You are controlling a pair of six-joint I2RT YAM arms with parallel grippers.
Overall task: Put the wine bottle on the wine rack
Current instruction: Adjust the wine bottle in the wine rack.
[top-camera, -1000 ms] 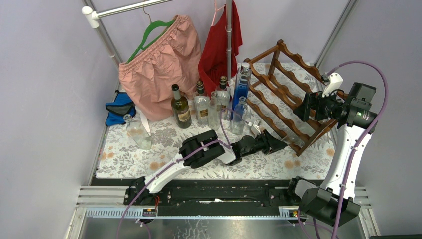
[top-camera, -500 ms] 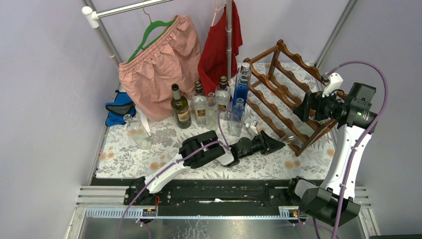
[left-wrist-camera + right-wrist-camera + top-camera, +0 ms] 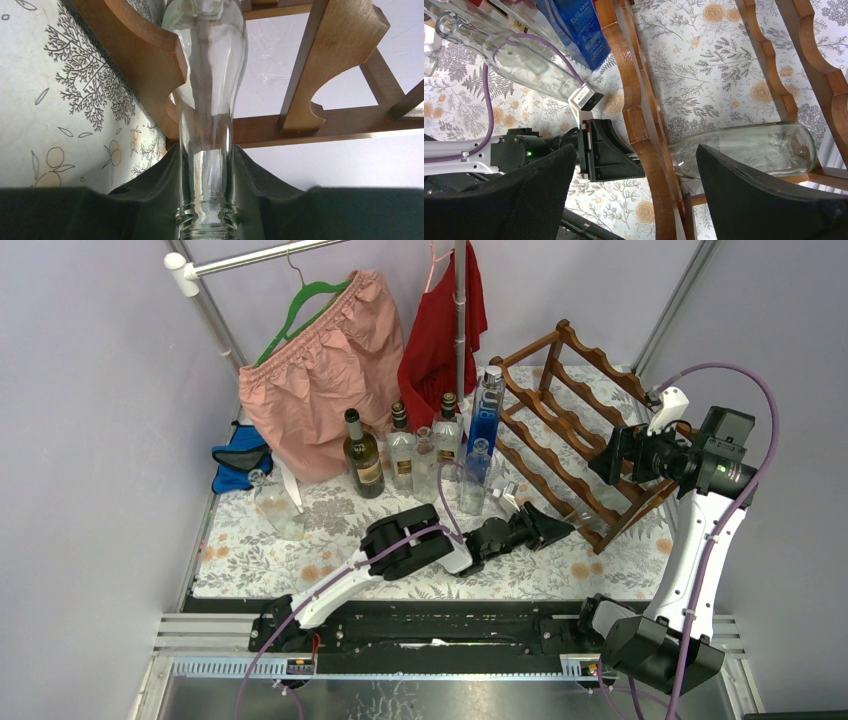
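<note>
A clear glass wine bottle (image 3: pixel 210 100) lies on its side in the lowest tier of the reddish-brown wine rack (image 3: pixel 570 430). Its body (image 3: pixel 749 147) rests between the rack's scalloped rails (image 3: pixel 345 35). My left gripper (image 3: pixel 206 155) is shut on the bottle's neck just below the threaded mouth, low over the table at the rack's near side (image 3: pixel 560 528). My right gripper (image 3: pixel 605 455) hangs open above the rack's right part. Nothing is between its fingers (image 3: pixel 634 150), and it looks down on the rail (image 3: pixel 634 120) and the bottle.
Several bottles stand left of the rack, among them a dark green one (image 3: pixel 363 455) and a tall blue one (image 3: pixel 487 410). Pink shorts (image 3: pixel 320 370) and a red garment (image 3: pixel 440 330) hang behind them. A wine glass (image 3: pixel 280 510) and a blue cloth (image 3: pixel 240 460) sit at the left.
My left gripper has edged slightly to the left with the bottle neck in it. The right arm has not moved.
</note>
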